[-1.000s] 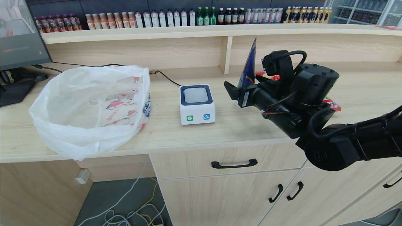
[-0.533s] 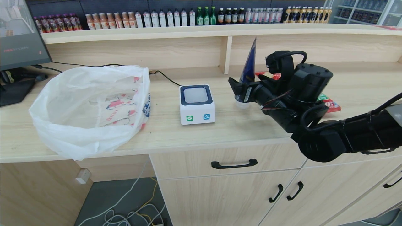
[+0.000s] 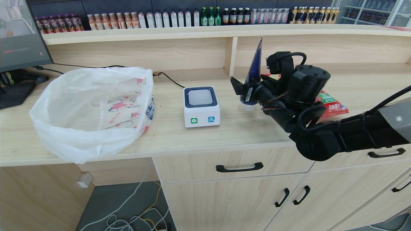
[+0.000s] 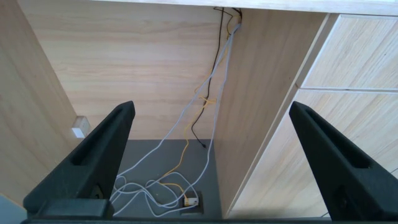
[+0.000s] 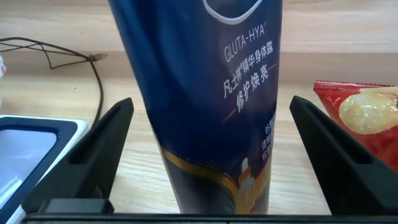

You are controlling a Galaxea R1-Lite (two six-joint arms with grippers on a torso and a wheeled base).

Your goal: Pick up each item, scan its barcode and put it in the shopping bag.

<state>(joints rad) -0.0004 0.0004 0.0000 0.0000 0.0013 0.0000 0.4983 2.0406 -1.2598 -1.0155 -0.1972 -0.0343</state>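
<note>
While cap-dn, tube (image 3: 255, 64) near-vert, crimp up

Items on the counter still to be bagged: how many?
2: blue tube upright inside the open right pincer, beside the scanner; red snack packet behind the right arm, which may hide more.

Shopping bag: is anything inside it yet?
No item shows inside the shopping bag, just its red and blue print on the far wall. Its near bottom is hidden by the front rim.
</note>
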